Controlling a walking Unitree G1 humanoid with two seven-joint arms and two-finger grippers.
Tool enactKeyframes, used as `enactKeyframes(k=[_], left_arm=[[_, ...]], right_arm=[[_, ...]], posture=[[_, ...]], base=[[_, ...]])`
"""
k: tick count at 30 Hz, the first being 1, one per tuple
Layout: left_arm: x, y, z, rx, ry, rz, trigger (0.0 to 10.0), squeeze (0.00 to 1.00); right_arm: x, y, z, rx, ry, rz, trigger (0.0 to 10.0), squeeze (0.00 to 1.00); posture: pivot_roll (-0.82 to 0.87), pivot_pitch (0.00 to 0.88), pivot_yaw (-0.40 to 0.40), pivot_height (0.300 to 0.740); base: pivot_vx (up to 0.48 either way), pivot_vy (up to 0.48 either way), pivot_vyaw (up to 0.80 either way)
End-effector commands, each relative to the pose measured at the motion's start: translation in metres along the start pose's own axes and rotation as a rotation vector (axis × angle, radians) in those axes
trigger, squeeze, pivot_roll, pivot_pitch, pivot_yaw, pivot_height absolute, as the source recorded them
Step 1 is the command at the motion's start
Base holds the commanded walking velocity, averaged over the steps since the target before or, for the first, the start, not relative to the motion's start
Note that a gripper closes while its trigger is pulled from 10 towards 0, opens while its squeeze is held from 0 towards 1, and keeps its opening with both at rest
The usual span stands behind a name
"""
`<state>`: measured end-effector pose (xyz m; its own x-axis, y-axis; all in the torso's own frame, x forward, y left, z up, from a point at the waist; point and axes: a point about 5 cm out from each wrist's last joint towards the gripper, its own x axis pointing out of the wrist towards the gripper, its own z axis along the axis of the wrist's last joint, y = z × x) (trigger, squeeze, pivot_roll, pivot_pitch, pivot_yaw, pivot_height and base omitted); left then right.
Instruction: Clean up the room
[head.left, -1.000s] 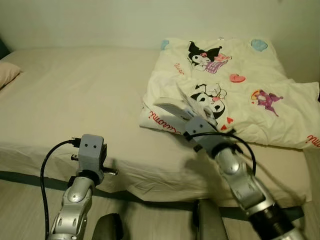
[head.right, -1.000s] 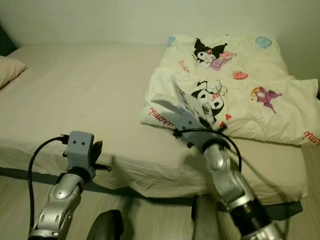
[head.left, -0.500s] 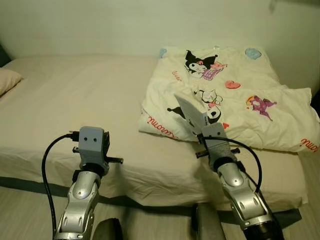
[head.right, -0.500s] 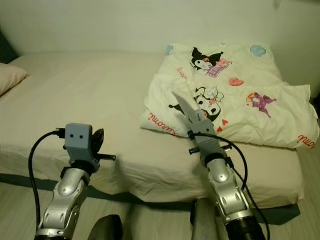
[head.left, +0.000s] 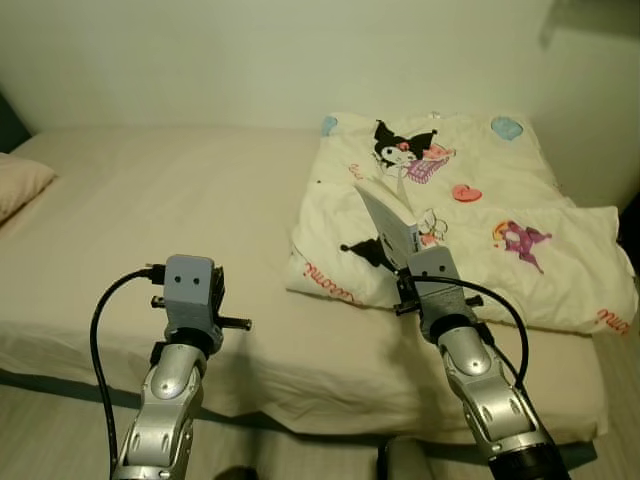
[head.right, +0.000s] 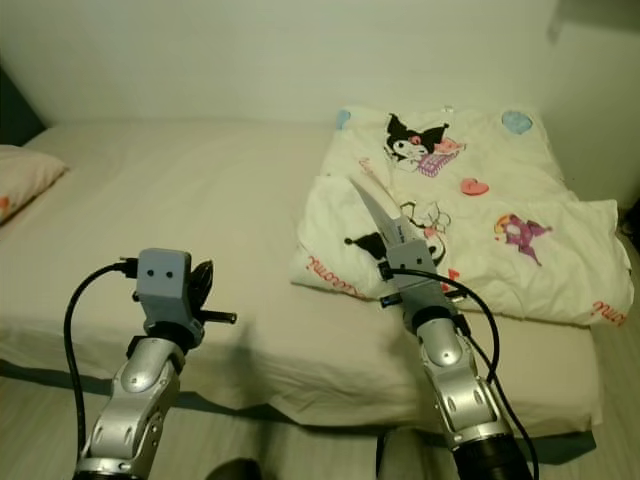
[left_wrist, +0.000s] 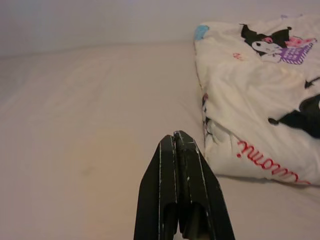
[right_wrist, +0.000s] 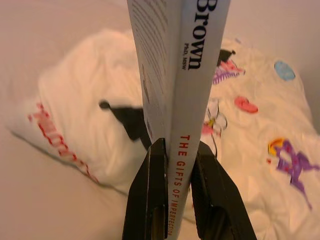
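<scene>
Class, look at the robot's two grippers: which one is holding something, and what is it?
The right gripper, shut on a grey book held above the printed blanket; the left gripper is shut on nothing.

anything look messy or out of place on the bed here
The cartoon-print blanket is the odd thing out: it lies bunched and crookedly folded on the right side of the otherwise smooth bed, its edges uneven. The right hand holds a grey book by its spine above the blanket's near edge. The left hand is shut with nothing in it.
</scene>
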<state>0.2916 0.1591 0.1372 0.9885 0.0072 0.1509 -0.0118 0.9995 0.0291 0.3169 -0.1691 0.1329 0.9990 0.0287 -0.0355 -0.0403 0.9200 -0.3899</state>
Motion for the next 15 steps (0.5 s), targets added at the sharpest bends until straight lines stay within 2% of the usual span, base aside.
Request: enactKeyframes(k=[1, 12, 15], left_arm=[[-0.0019, 0.0048, -0.0016, 0.008, 0.013, 0.011, 10.0, 0.0], [-0.0022, 0.0066, -0.0008, -0.007, 0.011, 0.012, 10.0, 0.0], [-0.0025, 0.0072, -0.0008, -0.009, 0.012, 0.014, 10.0, 0.0]], right_arm=[[-0.0002, 0.0041, 0.0101, 0.003, -0.064, 0.012, 10.0, 0.0], [0.0015, 0.0063, 0.0143, 0.013, -0.087, 0.014, 10.0, 0.0], [0.0013, 0.0073, 0.015, 0.016, -0.091, 0.017, 10.0, 0.0]], posture=[[-0.1, 0.105, 0.059, 0.691], [-0.09, 0.099, 0.058, 0.74], [-0.09, 0.099, 0.058, 0.74]], base=[[0.0, 0.0, 0.0], [0.0, 0.0, 0.0], [0.0, 0.0, 0.0]])
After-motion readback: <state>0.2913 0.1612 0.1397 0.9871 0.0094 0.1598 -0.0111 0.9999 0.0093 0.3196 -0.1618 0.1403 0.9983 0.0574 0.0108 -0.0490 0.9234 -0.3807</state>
